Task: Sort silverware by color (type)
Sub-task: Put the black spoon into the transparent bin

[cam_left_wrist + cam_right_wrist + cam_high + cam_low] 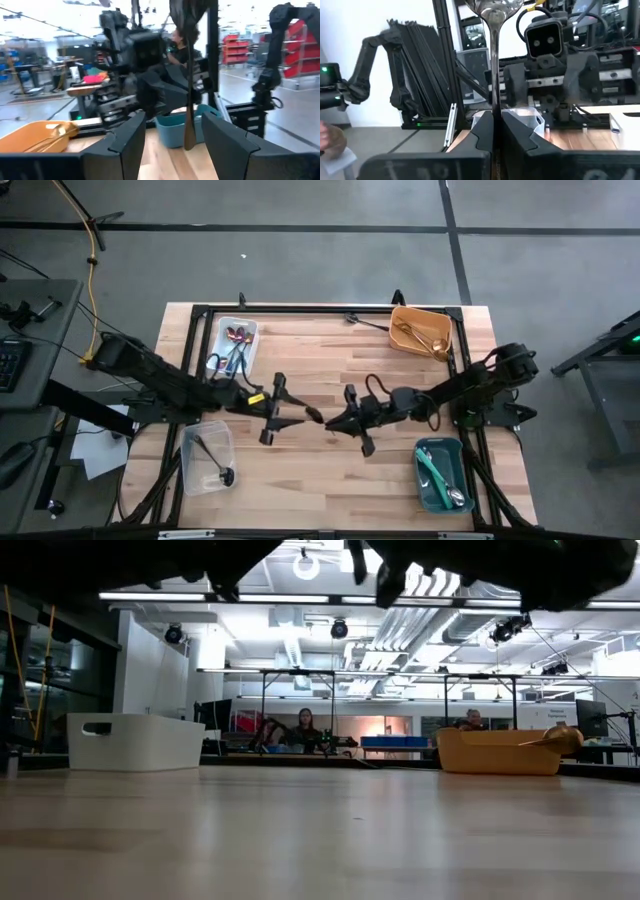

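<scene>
A dark slim spoon [189,100] stands upright above the middle of the table, bowl on top. My right gripper [496,117] is shut on it and reaches in level from the table's right [335,422]. My left gripper [174,120] is open and faces it from the left [315,416]. In the left wrist view the spoon shows between its two spread fingers, and I see no touch. Most other silverware lies sorted in bins: rainbow pieces [236,340], gold ones [420,335], a black one [212,460] and teal-handled ones [440,475]. My right gripper pinches the lower part of the spoon's handle [495,107] between its two fingers. The fingers lie level, coming from the table's right, across the handle. The spoon stands upright above them, its bowl [492,7] at the top, lifted clear of the table.
Four bins stand near the table's corners: a white one [238,348] far left, an orange one [420,330] far right, a clear one [207,457] near left and a teal one [442,475] near right. A dark spoon lies on the wood between the two far ones. People sit in the room beyond.
</scene>
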You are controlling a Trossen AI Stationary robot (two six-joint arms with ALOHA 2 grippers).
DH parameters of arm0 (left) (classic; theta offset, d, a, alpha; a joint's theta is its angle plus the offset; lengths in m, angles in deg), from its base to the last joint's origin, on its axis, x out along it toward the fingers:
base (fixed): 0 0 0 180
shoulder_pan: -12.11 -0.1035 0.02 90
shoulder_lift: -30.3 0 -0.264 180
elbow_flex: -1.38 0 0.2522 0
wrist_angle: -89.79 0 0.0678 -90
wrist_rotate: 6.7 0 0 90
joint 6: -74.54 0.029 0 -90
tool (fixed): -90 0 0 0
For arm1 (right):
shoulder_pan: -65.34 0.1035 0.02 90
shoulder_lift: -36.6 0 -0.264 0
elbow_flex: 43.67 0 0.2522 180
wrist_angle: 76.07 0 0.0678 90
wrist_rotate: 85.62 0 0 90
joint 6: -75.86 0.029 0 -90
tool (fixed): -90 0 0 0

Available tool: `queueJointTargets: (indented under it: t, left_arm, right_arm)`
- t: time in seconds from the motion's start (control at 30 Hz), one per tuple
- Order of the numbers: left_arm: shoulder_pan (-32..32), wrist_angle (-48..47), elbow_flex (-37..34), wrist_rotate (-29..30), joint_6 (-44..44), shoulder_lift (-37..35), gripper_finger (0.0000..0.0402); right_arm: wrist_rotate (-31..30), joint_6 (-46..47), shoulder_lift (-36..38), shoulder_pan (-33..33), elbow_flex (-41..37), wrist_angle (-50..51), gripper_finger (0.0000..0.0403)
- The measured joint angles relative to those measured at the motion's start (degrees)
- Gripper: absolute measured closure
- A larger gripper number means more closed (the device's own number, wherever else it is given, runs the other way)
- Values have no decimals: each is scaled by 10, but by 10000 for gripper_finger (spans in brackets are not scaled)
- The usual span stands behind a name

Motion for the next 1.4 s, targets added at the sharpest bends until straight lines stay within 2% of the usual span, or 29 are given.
queueJointTargets:
  t: [0.27, 0.4, 0.6, 0.73, 0.9, 0.97, 1.2, 1.4]
  left_arm:
    - [1, 21, 53, -63, -14, 48, 218]
    - [1, 21, 68, -65, -30, 56, 218]
    - [0, 20, 69, -65, -30, 57, 222]
    - [0, 20, 69, -65, -28, 57, 263]
    - [1, 19, 69, -66, -26, 57, 366]
    - [1, 18, 69, -66, -24, 57, 390]
    - [1, 16, 69, -65, -26, 57, 396]
    - [-2, -26, 68, -39, -17, 39, 398]
  right_arm:
    - [19, -6, 0, -6, 60, 111, 393]
    - [15, -6, 0, -6, 77, 163, 393]
    - [13, -6, 0, -6, 79, 163, 393]
    - [13, -6, 0, -6, 79, 168, 393]
    - [12, -6, 0, -6, 79, 168, 393]
    - [11, -5, 0, -6, 79, 168, 393]
    - [11, 0, 0, -6, 79, 174, 390]
    - [2, 13, 7, -8, 80, 191, 310]
